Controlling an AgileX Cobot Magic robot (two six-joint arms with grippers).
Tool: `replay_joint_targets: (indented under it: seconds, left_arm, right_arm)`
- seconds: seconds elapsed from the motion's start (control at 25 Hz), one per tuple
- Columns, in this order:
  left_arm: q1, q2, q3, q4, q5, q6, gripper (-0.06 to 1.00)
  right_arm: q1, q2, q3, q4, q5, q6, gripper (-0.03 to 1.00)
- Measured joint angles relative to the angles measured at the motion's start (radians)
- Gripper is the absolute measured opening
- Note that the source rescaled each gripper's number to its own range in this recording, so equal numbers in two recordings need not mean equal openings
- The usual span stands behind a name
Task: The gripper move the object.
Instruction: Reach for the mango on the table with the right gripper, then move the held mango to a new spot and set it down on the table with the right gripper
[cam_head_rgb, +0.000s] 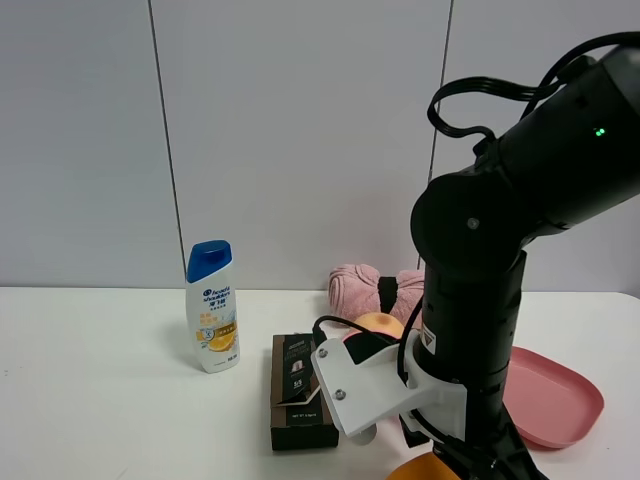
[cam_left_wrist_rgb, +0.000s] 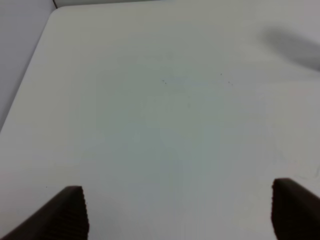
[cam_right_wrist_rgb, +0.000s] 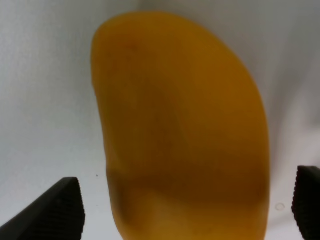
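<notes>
The orange-yellow oval mango (cam_right_wrist_rgb: 180, 135) lies on the white table and fills the right wrist view. My right gripper (cam_right_wrist_rgb: 185, 210) is open, with one dark fingertip (cam_right_wrist_rgb: 57, 210) on each side of the mango and a gap between each and the fruit. In the exterior high view only an edge of the mango (cam_head_rgb: 425, 468) shows at the bottom, under the bulky black right arm (cam_head_rgb: 480, 300) and its white bracket (cam_head_rgb: 360, 390). My left gripper (cam_left_wrist_rgb: 180, 212) is open and empty over bare white table (cam_left_wrist_rgb: 160, 100); it is out of the exterior high view.
A shampoo bottle (cam_head_rgb: 212, 305) stands at the left. A dark flat box (cam_head_rgb: 300, 390) lies beside the arm. A round peach-coloured fruit (cam_head_rgb: 380, 324) and a pink rolled towel (cam_head_rgb: 372, 283) are behind it. A pink plate (cam_head_rgb: 555, 400) lies at the right.
</notes>
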Motion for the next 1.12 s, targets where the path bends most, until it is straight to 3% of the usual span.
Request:
replay_joint_targets:
  seconds: [0.28, 0.4, 0.48, 0.52, 1.12]
  left_arm:
    - [0.0, 0.0, 0.0, 0.0, 0.0, 0.0, 1.0]
    - [0.0, 0.0, 0.0, 0.0, 0.0, 0.0, 1.0]
    - [0.0, 0.0, 0.0, 0.0, 0.0, 0.0, 1.0]
    - [0.0, 0.0, 0.0, 0.0, 0.0, 0.0, 1.0]
    - [0.0, 0.0, 0.0, 0.0, 0.0, 0.0, 1.0]
  right_arm:
    - [0.0, 0.043, 0.0, 0.0, -0.019, 0.0, 0.6]
    - [0.003, 0.05, 0.0, -0.009, -0.021, 0.0, 0.34]
    - [0.003, 0.05, 0.0, -0.016, -0.021, 0.0, 0.04]
    - [0.003, 0.05, 0.0, -0.018, -0.021, 0.0, 0.0]
    - [0.003, -0.069, 0.0, -0.034, 0.03, 0.016, 0.0]
